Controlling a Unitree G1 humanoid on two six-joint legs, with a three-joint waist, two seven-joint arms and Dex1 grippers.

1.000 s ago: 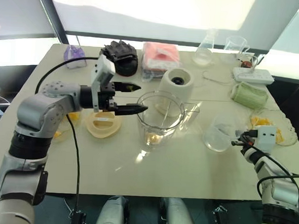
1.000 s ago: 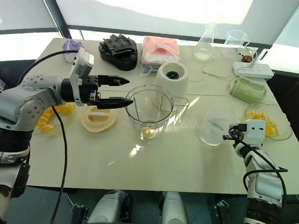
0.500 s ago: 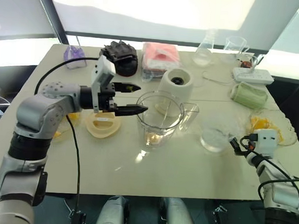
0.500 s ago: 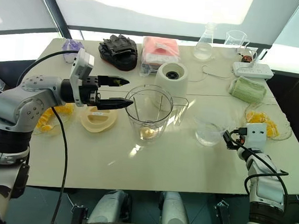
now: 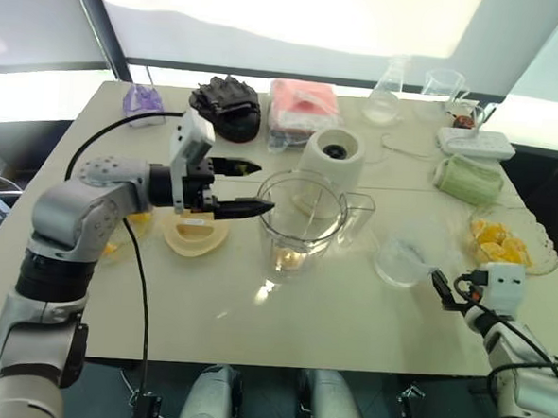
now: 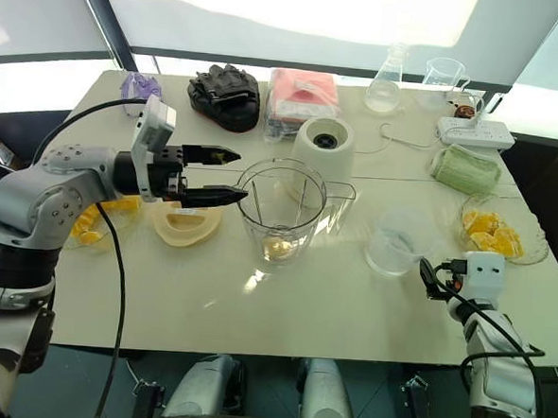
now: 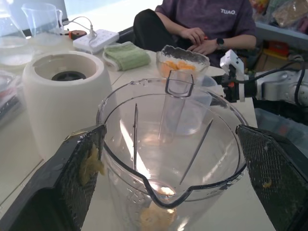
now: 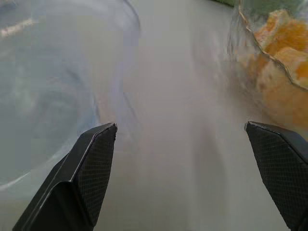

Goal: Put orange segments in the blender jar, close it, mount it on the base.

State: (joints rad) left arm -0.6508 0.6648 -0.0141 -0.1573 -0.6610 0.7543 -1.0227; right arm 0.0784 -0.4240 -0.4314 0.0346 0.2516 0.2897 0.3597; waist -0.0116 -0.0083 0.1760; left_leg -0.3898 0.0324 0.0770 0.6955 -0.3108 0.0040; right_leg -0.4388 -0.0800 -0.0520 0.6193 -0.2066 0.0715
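The clear blender jar [image 5: 302, 218] stands mid-table with a few orange segments [image 5: 288, 259] at its bottom. Just behind it is the cream base [image 5: 331, 157]. My left gripper [image 5: 252, 187] hovers open at the jar's left rim; in the left wrist view its fingers [image 7: 77, 173] flank the jar [image 7: 173, 120]. More orange segments fill a glass bowl [image 5: 500, 243] at the right. My right gripper [image 6: 427, 275] is open and empty near the front right edge, a little apart from a small clear cup [image 5: 404, 259]. Its wrist view has the cup [image 8: 43, 96] on one side and the bowl [image 8: 279, 57] on the other.
A flat cream lid [image 5: 194, 234] lies left of the jar, with a plate of orange pieces [image 6: 89, 221] beyond it. Along the back are a black glove [image 5: 227, 103], pink cloth [image 5: 303, 101], flask [image 5: 384, 100], power strip [image 5: 475, 140] and green cloth [image 5: 467, 178]. A person [image 7: 202, 24] sits beyond the table.
My right gripper has opened, let go of the small clear cup and drawn back toward the table's front edge. The cup stands on the table. The left arm has stayed put.
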